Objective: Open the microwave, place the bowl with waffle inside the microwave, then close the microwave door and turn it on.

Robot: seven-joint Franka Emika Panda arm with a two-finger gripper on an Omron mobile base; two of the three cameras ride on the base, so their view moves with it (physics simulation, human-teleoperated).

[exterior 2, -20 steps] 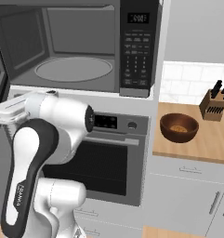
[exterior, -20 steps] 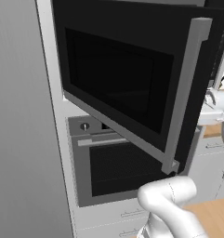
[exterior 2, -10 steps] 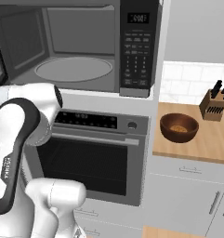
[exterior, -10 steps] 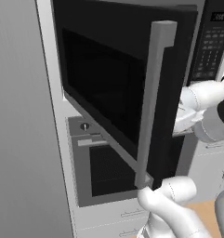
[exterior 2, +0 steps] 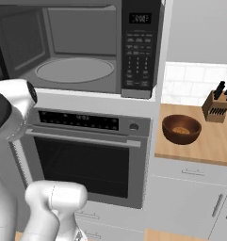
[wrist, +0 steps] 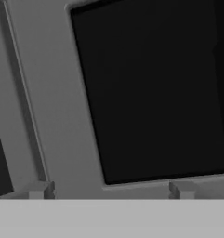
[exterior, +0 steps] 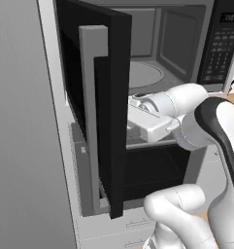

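— Reddish-brown, the bowl (exterior 2: 181,129): where is it?
— On the wooden countertop (exterior 2: 214,141), right of the microwave (exterior: 186,44), near a knife block (exterior 2: 217,104).
— And the microwave door (exterior: 96,97)?
— Swung wide open, turntable (exterior 2: 75,69) exposed.
— The jaws?
— Gripper (wrist: 108,190) faces the door's inner window, jaws parted, holding nothing.

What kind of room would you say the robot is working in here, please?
Most likely a home kitchen. A built-in microwave with its door swung open sits above a steel wall oven, and beside them a wooden counter carries a knife block and a bowl.
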